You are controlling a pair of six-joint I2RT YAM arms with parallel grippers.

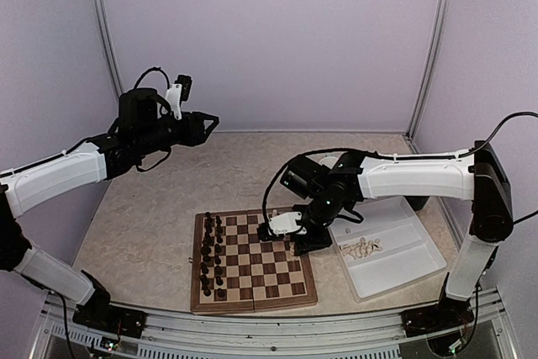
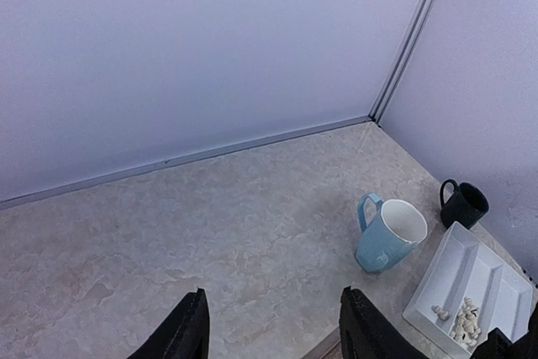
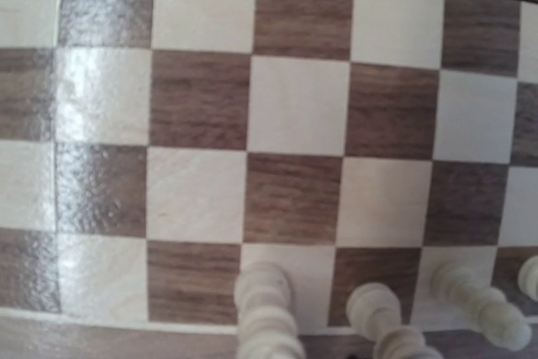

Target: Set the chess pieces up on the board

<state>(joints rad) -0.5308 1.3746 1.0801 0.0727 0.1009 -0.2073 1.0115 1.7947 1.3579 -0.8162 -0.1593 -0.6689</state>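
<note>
Edge-row placement of chess pieces [image 3: 267, 308] on the board [image 1: 261, 273]: the right pincer's [image 1: 294, 247] grip cannot be told, the left pincer [image 2: 273, 292] is parted and empty, and the next piece is probably to be fetched from the tray [image 1: 408, 254].

The left arm [image 1: 59, 176] and right arm [image 1: 416, 178] have white shells, black joints, looping black cables and black fingers [image 2: 187, 331].

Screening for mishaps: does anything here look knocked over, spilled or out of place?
Nothing clearly wrong. The dark pieces stand in two tidy rows on the board; the cream chess pieces lie loose inside the tray, unspilled.
</note>
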